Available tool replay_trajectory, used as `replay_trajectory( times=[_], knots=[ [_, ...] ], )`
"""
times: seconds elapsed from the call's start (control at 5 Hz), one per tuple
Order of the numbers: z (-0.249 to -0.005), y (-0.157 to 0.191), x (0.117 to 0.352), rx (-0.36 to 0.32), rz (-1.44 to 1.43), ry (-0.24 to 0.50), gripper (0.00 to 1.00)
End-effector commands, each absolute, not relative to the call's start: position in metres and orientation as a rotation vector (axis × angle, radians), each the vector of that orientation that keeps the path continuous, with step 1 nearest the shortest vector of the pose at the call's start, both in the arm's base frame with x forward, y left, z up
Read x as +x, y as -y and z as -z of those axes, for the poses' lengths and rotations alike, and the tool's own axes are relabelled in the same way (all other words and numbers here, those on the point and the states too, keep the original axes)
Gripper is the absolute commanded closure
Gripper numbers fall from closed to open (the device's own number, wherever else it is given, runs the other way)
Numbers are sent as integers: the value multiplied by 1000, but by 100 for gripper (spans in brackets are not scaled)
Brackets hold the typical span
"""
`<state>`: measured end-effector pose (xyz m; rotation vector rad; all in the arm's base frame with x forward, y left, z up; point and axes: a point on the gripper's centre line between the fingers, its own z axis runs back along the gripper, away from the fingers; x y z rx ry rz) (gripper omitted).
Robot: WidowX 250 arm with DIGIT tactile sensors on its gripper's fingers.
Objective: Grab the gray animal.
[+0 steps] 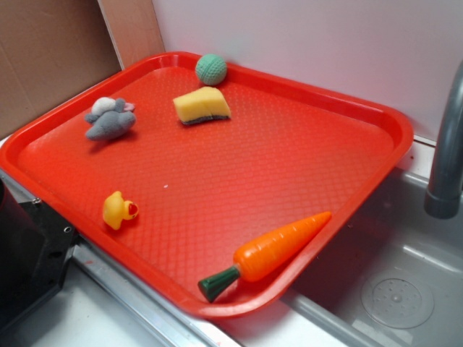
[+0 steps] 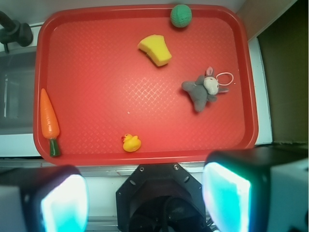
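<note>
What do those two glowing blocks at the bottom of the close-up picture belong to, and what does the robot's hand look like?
They are the gripper's two fingers: chunky, boxy blocks with dark outer casings and inner pads that show a bright pale teal. Seen between them, down below, is the robot's base, not part of the hand: a black, angular mount with small screws and a round ribbed part. The side view shows only a dark edge of the arm.

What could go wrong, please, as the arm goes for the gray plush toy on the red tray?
1. The gray animal lies near the tray's rim, so a finger could strike the raised edge.
2. Its pale loop trails out beside it and might snag.
3. The open gripper is by the tray's edge on the robot's side, near the yellow duck; a low approach might nudge it.
</note>
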<state>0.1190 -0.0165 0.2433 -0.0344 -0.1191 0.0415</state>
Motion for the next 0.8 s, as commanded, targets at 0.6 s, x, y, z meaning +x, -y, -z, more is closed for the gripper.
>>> replay_trajectory(
  times=[0.6],
  knots=[
    [-232, 5, 139, 5, -282, 160, 0]
  ],
)
